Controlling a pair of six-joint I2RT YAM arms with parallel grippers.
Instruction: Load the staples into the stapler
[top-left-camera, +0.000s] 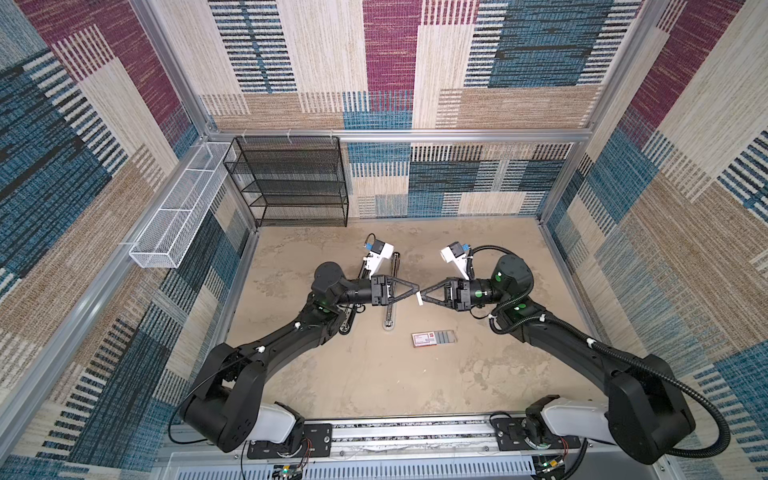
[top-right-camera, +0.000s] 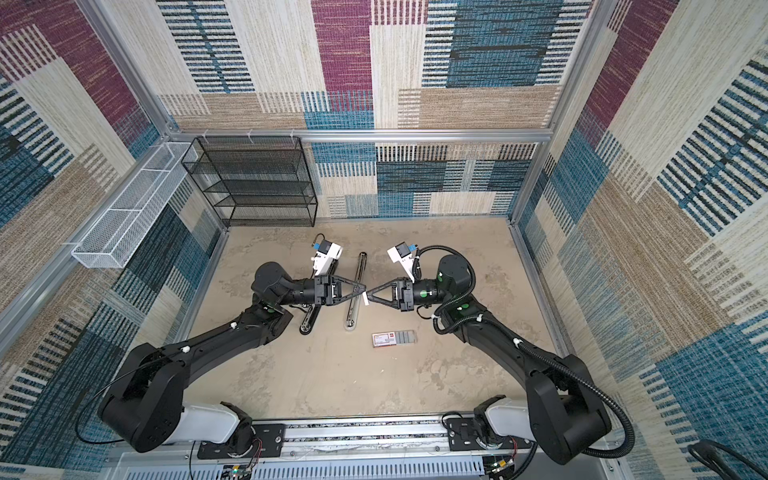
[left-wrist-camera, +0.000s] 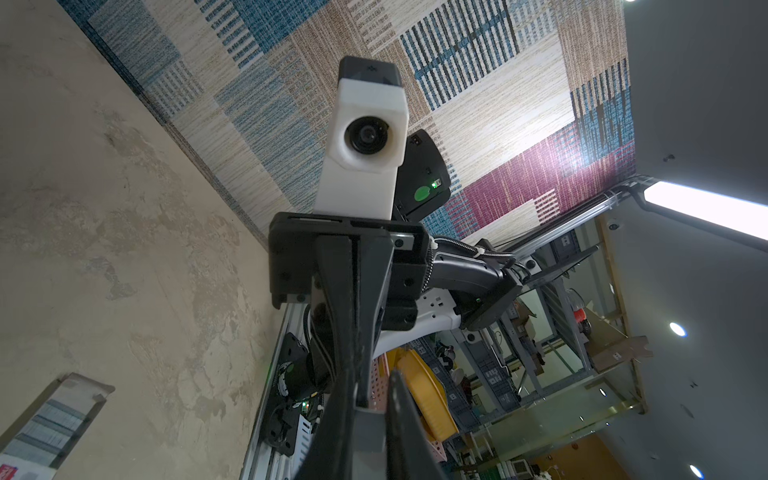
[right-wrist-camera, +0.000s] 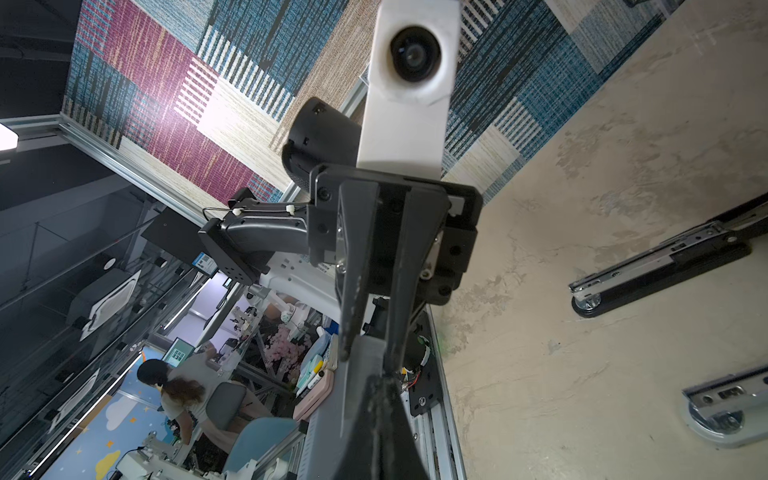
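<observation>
Loading was roughly midway by my judgement: one staple strip (top-right-camera: 365, 299) was out of its box (top-left-camera: 423, 339) but not yet in the stapler (top-left-camera: 388, 316). Your right pincer (top-left-camera: 422, 297) was clamped shut on it in mid-air. Your left pincer (top-left-camera: 416, 295), tip to tip with it, pressed nearly closed on the same strip. Below them lay the stapler, swung open flat on the table (top-left-camera: 374, 382). Nearer and slightly right sat the red-and-white box, grey tray (top-left-camera: 446, 336) slid out.

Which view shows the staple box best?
Both top views: the staple box lies whole on the table, grey tray slid partway out. The left wrist view catches it cropped at the frame's edge; the right wrist view misses it.
</observation>
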